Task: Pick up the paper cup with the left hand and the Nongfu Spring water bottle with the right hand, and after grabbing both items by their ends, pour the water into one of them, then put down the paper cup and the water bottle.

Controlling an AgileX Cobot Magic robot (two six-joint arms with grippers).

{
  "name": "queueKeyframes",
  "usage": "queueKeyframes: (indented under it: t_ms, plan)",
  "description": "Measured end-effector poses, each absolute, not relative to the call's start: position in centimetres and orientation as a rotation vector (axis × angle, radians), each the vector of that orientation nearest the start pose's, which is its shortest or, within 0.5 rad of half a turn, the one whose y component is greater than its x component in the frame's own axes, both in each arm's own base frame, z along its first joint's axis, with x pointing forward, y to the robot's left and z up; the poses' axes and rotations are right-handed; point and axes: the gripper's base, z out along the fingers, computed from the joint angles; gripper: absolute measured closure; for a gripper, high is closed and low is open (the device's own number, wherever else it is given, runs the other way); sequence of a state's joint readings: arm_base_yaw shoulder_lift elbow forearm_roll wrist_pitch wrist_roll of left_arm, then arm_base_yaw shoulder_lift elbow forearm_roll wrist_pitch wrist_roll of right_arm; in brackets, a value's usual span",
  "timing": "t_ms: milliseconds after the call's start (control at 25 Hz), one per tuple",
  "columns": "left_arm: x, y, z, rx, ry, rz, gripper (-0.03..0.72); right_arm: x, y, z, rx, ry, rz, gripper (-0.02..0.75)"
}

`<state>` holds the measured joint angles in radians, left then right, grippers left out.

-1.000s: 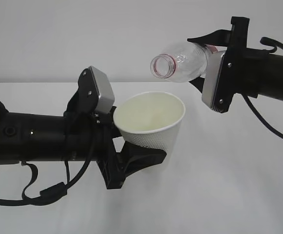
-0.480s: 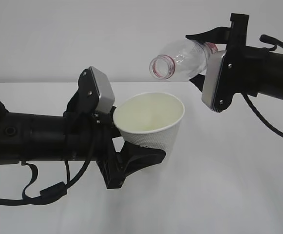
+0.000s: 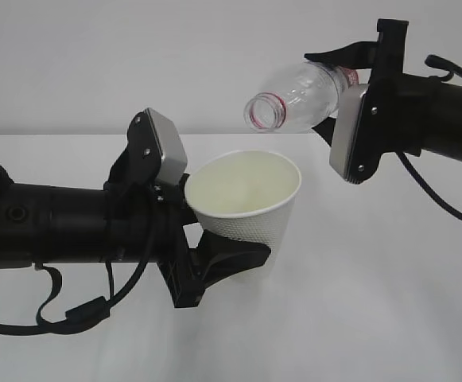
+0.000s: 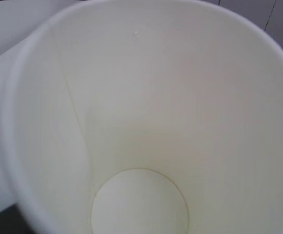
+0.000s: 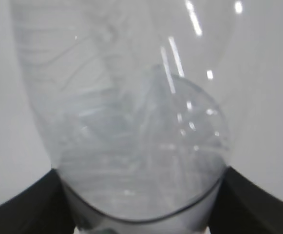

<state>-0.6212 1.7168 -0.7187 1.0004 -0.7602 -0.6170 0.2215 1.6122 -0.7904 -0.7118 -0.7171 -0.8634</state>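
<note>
Cups: one paper cup [image 3: 246, 203], left, grasped by left gripper [image 3: 215, 259].
Bottles: one water bottle [image 3: 298, 99], tilted, right, grasped by right gripper [image 3: 346, 95].

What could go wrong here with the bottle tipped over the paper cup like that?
1. The water bottle mouth hangs above the paper cup near its far rim, not centred, so a pour might splash outside.
2. The left gripper holds the thin cup tilted, low on its wall; added weight could deform it or let it slip.
</note>
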Motion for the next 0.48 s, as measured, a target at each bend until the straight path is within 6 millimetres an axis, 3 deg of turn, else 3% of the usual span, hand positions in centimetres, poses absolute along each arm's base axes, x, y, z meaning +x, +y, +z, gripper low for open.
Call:
queueKeyframes:
  t_ms: [480]
  plan:
    - [22.76,-22.77,18.07,1.187,1.642,-0.868,0.181,31.62,11.05,23.98,-1.507,0.863,-0.578,0.214]
